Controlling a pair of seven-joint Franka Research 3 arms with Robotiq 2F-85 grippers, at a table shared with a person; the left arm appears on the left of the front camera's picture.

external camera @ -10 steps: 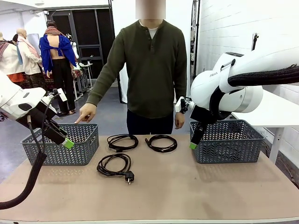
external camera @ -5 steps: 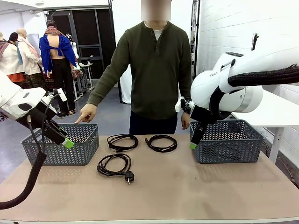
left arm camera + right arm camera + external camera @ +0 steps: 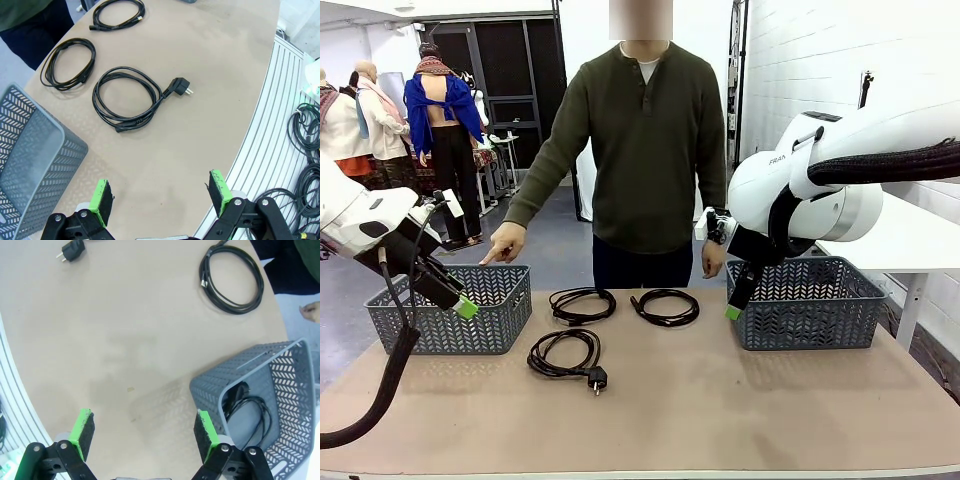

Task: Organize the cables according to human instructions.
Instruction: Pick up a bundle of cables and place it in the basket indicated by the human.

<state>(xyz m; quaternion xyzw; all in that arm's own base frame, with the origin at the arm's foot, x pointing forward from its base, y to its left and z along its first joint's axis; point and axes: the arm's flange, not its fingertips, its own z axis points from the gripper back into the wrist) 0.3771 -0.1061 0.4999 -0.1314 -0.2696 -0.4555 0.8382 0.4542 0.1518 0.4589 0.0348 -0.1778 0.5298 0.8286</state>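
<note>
Left wrist view: left fingers (image 3: 101, 199) spread apart over the tan worktop (image 3: 215, 75), three coiled thin black power cords (image 3: 127, 100) well beyond them. Right fingers (image 3: 204, 434), also apart, near a grey plastic lattice basket (image 3: 295, 390) holding a fourth cord (image 3: 250, 410).

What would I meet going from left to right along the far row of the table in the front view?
Left basket → first cable coil → second cable coil → right basket. The nearer cable with the plug overlaps the first cable coil sideways, so it is left out.
</note>
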